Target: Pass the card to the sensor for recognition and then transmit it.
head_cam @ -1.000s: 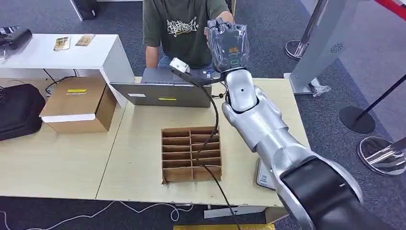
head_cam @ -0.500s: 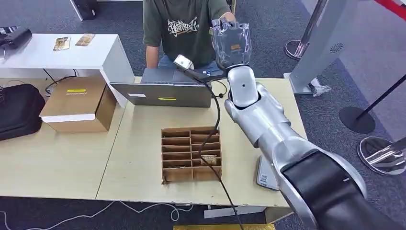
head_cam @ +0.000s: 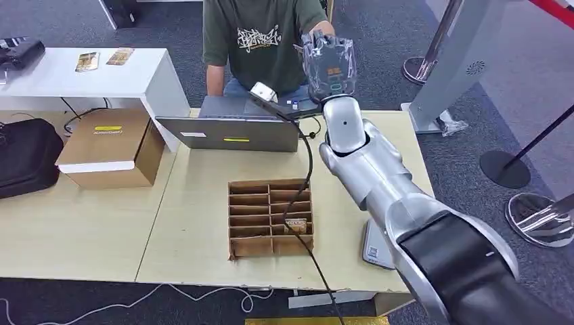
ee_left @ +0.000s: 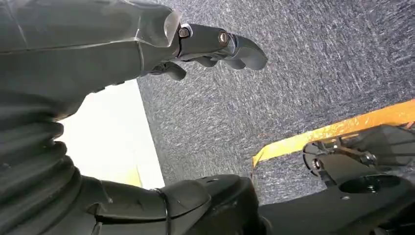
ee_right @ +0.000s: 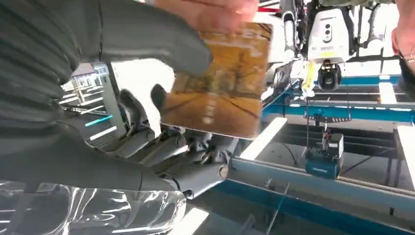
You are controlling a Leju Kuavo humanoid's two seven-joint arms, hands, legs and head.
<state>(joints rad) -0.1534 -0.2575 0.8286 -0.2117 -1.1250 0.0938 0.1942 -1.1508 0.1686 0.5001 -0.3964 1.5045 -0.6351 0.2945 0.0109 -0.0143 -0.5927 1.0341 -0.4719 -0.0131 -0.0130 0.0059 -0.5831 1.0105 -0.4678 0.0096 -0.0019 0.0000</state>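
Note:
My right hand (head_cam: 328, 61), wrapped in clear plastic, is raised past the table's far edge toward a person in a green shirt (head_cam: 260, 37). In the right wrist view it (ee_right: 147, 122) pinches a golden-brown card (ee_right: 220, 83) between thumb and fingers, and the person's fingers (ee_right: 210, 10) touch the card's edge. The white-headed camera is mounted on my right wrist, just left of and below this hand, its black cable trailing across the table. My left hand (ee_left: 215, 46) hangs over grey carpet with loosely bent fingers and holds nothing.
A cardboard divider box (head_cam: 271, 217) sits mid-table with a small card in one compartment. A grey laptop (head_cam: 230, 132) stands behind it. A brown carton (head_cam: 112, 145) and a black bag (head_cam: 27, 156) lie at the left. A flat device (head_cam: 372, 247) lies near the right front edge.
My right hand has shifted slightly right and toward the person with the card. The camera cable swung a little with it.

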